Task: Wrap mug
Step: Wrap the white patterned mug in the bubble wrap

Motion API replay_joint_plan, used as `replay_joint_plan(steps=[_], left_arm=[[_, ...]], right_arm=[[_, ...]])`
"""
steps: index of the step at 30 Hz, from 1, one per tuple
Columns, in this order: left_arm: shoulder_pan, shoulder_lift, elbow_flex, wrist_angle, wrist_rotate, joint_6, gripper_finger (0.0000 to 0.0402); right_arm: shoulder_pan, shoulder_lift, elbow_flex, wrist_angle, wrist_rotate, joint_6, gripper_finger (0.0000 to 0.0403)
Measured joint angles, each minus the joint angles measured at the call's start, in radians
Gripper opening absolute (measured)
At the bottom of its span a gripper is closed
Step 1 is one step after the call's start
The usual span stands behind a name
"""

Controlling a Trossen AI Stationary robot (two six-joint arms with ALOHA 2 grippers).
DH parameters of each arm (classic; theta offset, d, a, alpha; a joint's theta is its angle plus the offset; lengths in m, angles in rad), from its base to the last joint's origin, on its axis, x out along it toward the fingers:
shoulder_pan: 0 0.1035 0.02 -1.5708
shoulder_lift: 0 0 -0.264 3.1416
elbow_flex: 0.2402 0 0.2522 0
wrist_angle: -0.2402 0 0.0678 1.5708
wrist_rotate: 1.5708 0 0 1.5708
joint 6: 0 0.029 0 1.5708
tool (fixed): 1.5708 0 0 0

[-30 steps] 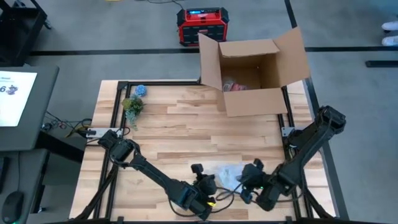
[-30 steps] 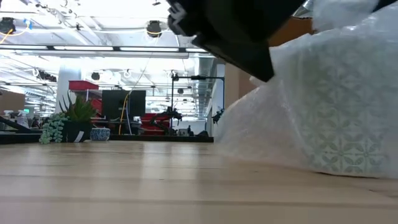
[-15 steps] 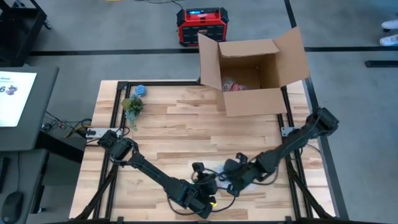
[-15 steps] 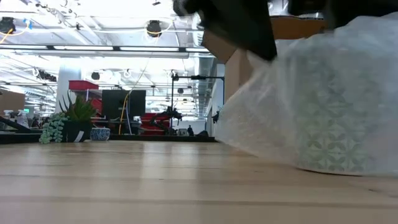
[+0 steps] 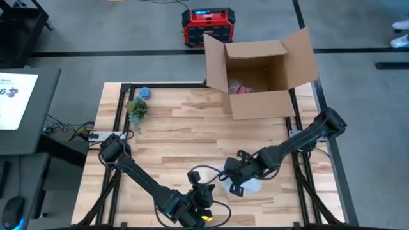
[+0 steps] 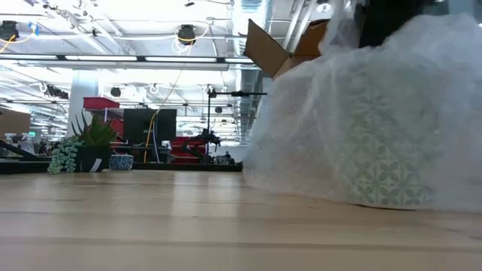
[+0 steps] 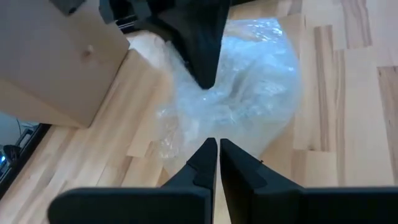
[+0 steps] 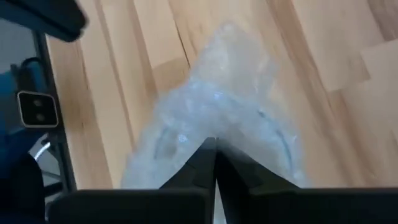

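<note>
Two grippers were mine at this moment, both at the near edge of the table. Nearest me, at about six o'clock, my left gripper [image 7: 216, 148] sat with its fingers pressed together on nothing, their tips just short of the bubble wrap [image 7: 239, 93]. Slightly farther out, at about five o'clock, my right gripper [image 8: 213, 148] had its fingers closed as well, on nothing, just above the wrap over the mug [image 6: 395, 158]. The mug stood upright on the table [image 5: 192, 128] inside the loose film, its patterned wall showing through in the low view. Far off at one o'clock stood the open cardboard box [image 5: 259, 73]; at ten o'clock, the small plant [image 5: 136, 110].

Risks, as I judged them: the wrap was draped, not tucked, so the film could spring open. Pulling the wrap sideways could tip or drag the mug, since nothing else steadied it. My left gripper, closed and empty, could not catch a slipping edge.

Compared with the frames a second before: my right arm was still over the bundle. My left gripper had drawn back toward me, off the wrap. The dark arm that had blocked the low view was gone from it.
</note>
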Motion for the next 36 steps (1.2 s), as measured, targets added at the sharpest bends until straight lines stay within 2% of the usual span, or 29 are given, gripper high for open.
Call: replay_joint_plan(steps=[3,11,17,23,30,36], left_arm=[[0.001,0.000,0.000,0.001,-0.001,-0.007,0.0000],[0.000,0.000,0.000,0.001,-0.003,-0.006,0.0000],[-0.001,0.000,0.000,0.001,-0.001,-0.007,0.0000],[-0.015,0.000,0.000,0.003,-0.001,-0.003,0.0000],[-0.029,0.000,0.000,0.002,-0.003,-0.001,0.0000],[-0.028,-0.001,0.000,0.002,-0.003,-0.001,0.0000]], right_arm=[[0.010,0.005,0.065,-0.087,0.000,-0.002,0.0000],[0.048,0.024,0.094,-0.072,-0.032,-0.021,0.0000],[-0.002,0.160,0.065,-0.085,-0.057,-0.039,0.0000],[-0.060,0.271,0.072,-0.055,-0.139,-0.132,0.0000],[-0.056,0.219,0.121,-0.097,-0.131,-0.156,0.0000],[-0.023,0.068,0.159,-0.082,-0.119,-0.158,0.0000]])
